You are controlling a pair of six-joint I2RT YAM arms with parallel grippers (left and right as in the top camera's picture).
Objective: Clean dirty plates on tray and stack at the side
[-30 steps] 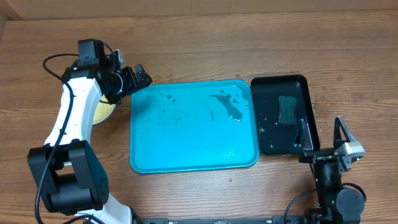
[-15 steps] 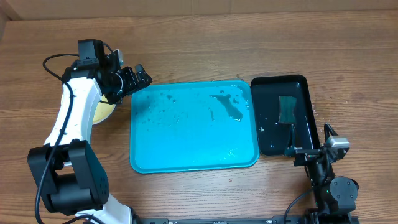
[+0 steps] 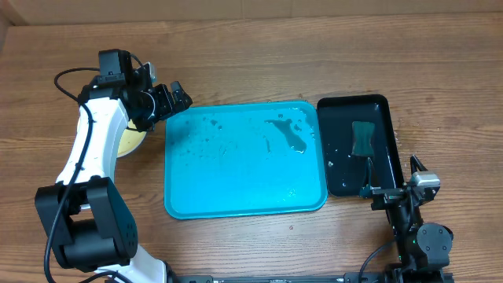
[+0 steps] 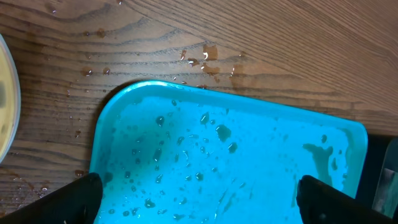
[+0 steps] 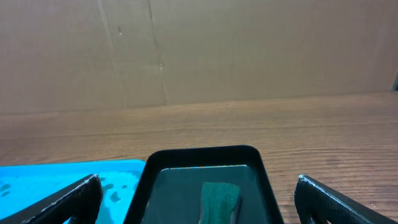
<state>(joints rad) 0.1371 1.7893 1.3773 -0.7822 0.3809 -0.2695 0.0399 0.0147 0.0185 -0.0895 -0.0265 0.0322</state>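
My left gripper (image 3: 173,100) hangs wide open and empty over the wet tray's (image 3: 236,200) corner; my right gripper (image 3: 395,179) gapes empty too. The tray holds no plates. A yellow plate (image 3: 130,142) lies beside it, perhaps atop others, but my arm (image 3: 93,149) hides that. Stacking seems done, so I'd lift clear gently.

Left arm reaches forward, left gripper (image 3: 167,104) raised by the far-left corner of the tray (image 3: 236,185), jaws spread wide. Right gripper (image 3: 391,178) is raised, right of the tray, jaws also wide.

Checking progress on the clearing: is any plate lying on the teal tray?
No, the teal tray holds only water droplets; a pale yellow plate sits on the table beside it.
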